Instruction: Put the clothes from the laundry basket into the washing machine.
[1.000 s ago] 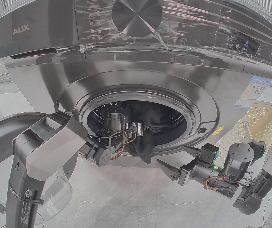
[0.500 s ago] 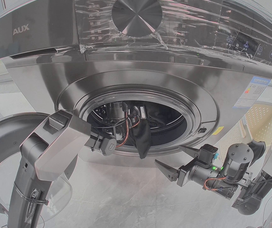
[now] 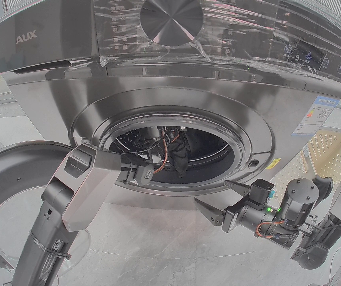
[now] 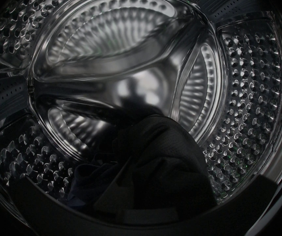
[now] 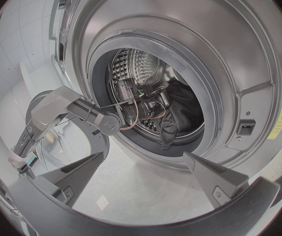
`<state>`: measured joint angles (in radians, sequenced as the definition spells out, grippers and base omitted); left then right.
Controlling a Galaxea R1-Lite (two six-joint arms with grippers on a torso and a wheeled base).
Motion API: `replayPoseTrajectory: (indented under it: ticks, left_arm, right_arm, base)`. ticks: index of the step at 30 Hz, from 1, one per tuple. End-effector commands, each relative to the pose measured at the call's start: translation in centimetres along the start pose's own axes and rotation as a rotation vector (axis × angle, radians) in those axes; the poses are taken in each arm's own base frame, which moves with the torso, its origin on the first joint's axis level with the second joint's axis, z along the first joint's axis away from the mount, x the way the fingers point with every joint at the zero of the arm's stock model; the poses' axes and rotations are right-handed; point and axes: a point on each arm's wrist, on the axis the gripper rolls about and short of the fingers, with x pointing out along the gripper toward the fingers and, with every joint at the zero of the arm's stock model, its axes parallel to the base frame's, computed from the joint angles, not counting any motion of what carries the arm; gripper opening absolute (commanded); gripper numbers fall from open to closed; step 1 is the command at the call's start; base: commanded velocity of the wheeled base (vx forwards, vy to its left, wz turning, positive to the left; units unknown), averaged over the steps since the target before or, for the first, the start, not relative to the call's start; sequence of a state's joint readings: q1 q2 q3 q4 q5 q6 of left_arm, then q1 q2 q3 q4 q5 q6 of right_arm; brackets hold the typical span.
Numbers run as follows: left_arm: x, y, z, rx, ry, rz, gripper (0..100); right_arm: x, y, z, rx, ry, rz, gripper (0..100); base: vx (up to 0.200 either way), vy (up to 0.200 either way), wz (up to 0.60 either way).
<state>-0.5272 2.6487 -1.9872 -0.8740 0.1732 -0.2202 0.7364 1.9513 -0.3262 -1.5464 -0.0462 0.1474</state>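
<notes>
Glossy grey marbled floor tiles (image 3: 158,243)

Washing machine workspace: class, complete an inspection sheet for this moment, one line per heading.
Surface: pale grey floor.
Job's things: washing machine, door swung open; dark garment hanging in the drum mouth; laundry basket at the robot's right.
Clutter: nothing seen.
Grippers: left gripper inside the drum, at the garment; right gripper open, outside below the opening.
Cables: orange cable looped at the left wrist; another at the right.
Surroundings: white tiled ceiling.

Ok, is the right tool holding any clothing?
No, the right tool is open and empty, outside the washing machine below its door opening.
</notes>
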Motion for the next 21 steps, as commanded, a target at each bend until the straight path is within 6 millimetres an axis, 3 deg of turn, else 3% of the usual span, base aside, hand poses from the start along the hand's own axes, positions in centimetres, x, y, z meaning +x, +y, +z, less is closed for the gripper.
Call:
replayPoseTrajectory:
  ticks: [1,5,6,13,21]
  left_arm:
    - [0.1,0.2,-0.8,0.0,0.002,0.002,0]
    - [0.1,0.4,-0.6,0.002,0.005,0.009,0]
    - [-0.2,0.5,-0.8,0.007,0.029,0.014,100]
    - [-3.4,0.3,-2.2,0.051,0.281,0.019,100]
    - [-4.4,1.2,-5.4,0.067,0.384,0.01,100]
  right_arm:
    - [0.0,0.1,0.1,0.0,-0.003,0.002,100]
    - [0.0,0.0,0.0,0.0,-0.002,0.002,100]
    - [0.0,0.1,0.1,0.0,-0.003,0.002,100]
    - [0.0,0.0,0.0,0.001,0.0,0.002,100]
    - [0.0,0.1,-0.1,0.001,0.001,0.003,100]
  base:
    - [0.0,0.0,0.0]
    - [0.0,0.0,0.0]
    - [0.0,0.0,0.0]
    - [0.0,0.0,0.0]
    - [0.0,0.0,0.0]
